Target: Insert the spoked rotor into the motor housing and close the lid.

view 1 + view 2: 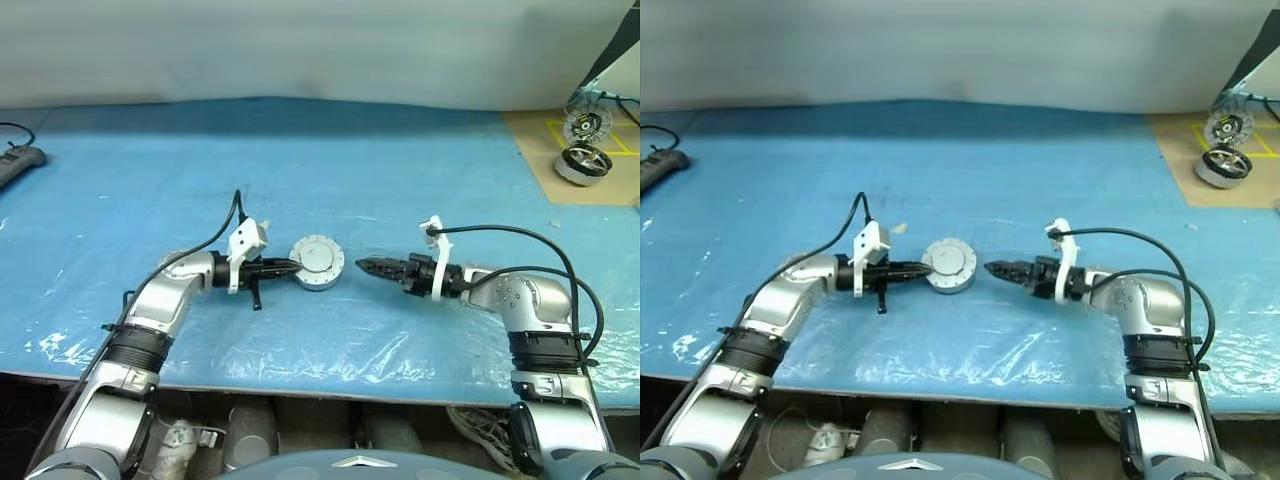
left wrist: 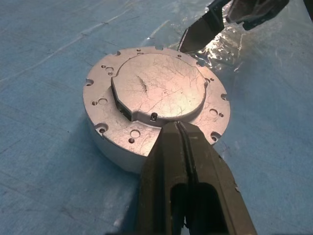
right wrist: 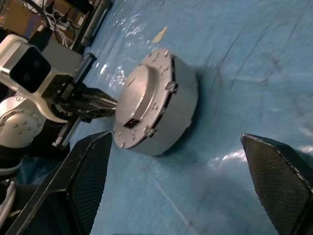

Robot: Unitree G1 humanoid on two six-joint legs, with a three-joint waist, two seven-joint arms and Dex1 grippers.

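Since the lid (image 2: 159, 93) already sits flat on the motor housing (image 1: 317, 263), the stiff, heavy-looking metal puck is best held by its rim. Touching its edge, the left end effector (image 1: 285, 268) is pressed together; beside it, the right end effector (image 1: 372, 267) is spread.

Scratched matt grey metal lid (image 2: 159, 90) and motor housing (image 2: 105, 142); glossy crinkled blue plastic sheet (image 1: 330, 150).

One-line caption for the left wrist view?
Shut left gripper rests against the closed motor housing on blue sheeting.
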